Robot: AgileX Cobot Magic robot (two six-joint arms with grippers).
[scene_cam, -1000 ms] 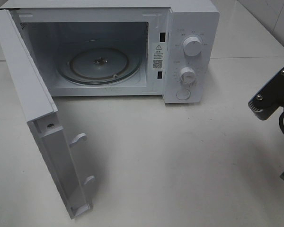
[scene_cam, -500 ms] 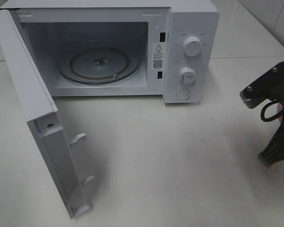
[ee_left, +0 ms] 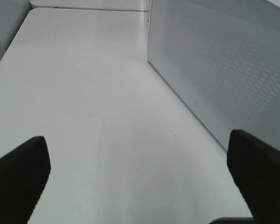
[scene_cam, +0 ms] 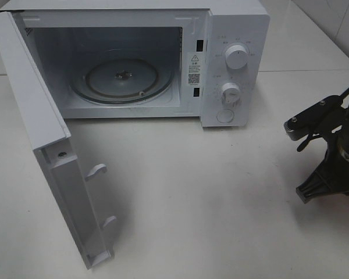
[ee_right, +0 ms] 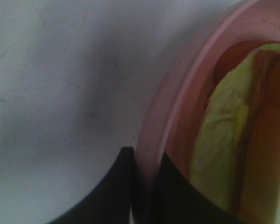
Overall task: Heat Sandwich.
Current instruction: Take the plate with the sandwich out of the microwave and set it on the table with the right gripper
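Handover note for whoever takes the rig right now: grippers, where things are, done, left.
Left gripper: open, empty, over bare table beside the microwave door.
Right gripper: shut on the pink plate's rim; the sandwich sits on the plate, out of the overhead view at the table's right edge.
Done: microwave open, glass turntable bare, plate gripped.
Left: carry the plate onto the turntable, release, shut the door, set the dials.

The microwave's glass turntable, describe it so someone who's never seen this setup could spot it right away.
On the white table stands a white microwave with its door swung wide open. On the cavity floor lies the glass turntable, a clear round ribbed tray with a small hub at its centre, nothing on it.
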